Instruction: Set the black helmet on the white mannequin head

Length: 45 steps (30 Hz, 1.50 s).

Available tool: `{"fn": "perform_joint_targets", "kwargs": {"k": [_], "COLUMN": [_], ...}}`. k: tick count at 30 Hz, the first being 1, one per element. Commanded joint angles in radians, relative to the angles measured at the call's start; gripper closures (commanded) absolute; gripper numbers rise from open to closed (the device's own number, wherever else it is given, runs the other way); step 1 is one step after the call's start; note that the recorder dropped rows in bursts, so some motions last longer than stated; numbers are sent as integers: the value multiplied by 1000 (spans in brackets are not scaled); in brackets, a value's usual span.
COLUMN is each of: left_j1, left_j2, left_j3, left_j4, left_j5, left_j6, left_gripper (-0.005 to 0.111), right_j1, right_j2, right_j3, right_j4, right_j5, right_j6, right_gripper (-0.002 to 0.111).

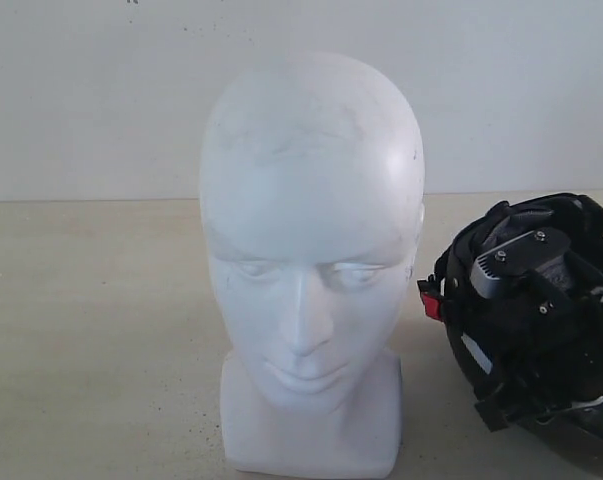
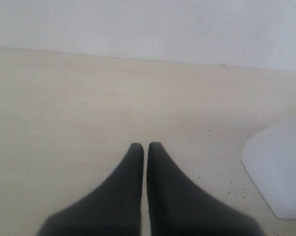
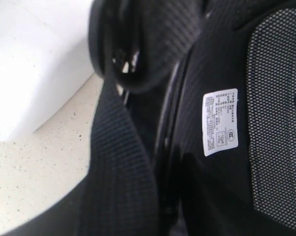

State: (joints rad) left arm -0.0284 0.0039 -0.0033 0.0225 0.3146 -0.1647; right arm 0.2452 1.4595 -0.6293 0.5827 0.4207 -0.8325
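Evidently the work is only at its start. The right claw [image 1: 516, 270] is sunk into the open shell of the helmet [image 1: 541, 385], and its wrist view is filled with black padding, a strap [image 3: 121, 162] and a white label [image 3: 220, 122]; the fingers show only as a dark blur at the bottom, so I cannot tell how wide it stands or whether it has any hold on the rim or lining. The left claw [image 2: 145, 147] hovers over bare counter [image 1: 91, 330] with its fingers drawn almost together and nothing between them, the corner of the head's base just off to one side. The helmet lies on the counter with its inside turned up, just beside the head [image 1: 311, 250], on the right of the exterior view; whether they touch is unclear. The head stands upright and bare. By my reading nothing is yet accomplished: a firm grip, the lift, turning the shell opening-down and lowering it over the crown all remain.
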Motion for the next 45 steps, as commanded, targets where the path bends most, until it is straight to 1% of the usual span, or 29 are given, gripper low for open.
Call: {"fn": "perform_joint_targets", "kwargs": {"k": [1,5,8,12,19,23,32,35,39,41,45], "left_j1": [-3,-3,-3,-3,-3,-3,-3,-3,-3,-3,-3], "left_j2": [-4,-4,-4,-4,-4,-4,-4,-4,-4,-4,-4], "left_j3": [3,3,3,3,3,3,3,3,3,3,3], "left_j4": [-4,-4,-4,-4,-4,-4,-4,-4,-4,-4,-4], "left_j5": [4,4,4,4,4,4,4,4,4,4,4], "left_j6": [5,5,5,5,5,5,5,5,5,5,5], "left_gripper": [102,102,102,102,102,102,102,102,102,102,102], "right_j1": [-3,-3,-3,-3,-3,-3,-3,-3,-3,-3,-3], "right_j2": [21,18,-43,-156,-406,-487,-681,-707,-709,-709,-709], "right_j3": [10,10,8,8,8,8,8,8,-34,-74,-152], "right_j4": [6,41,196,243,241,241,243,243,240,204,29], "right_j5": [62,62,106,137,227,283,323,325,319,296,239], "right_j6": [57,94,58,60,195,241,371,418,502,568,796], "right_gripper": [108,108,108,108,108,108,108,108,108,108,108]}}
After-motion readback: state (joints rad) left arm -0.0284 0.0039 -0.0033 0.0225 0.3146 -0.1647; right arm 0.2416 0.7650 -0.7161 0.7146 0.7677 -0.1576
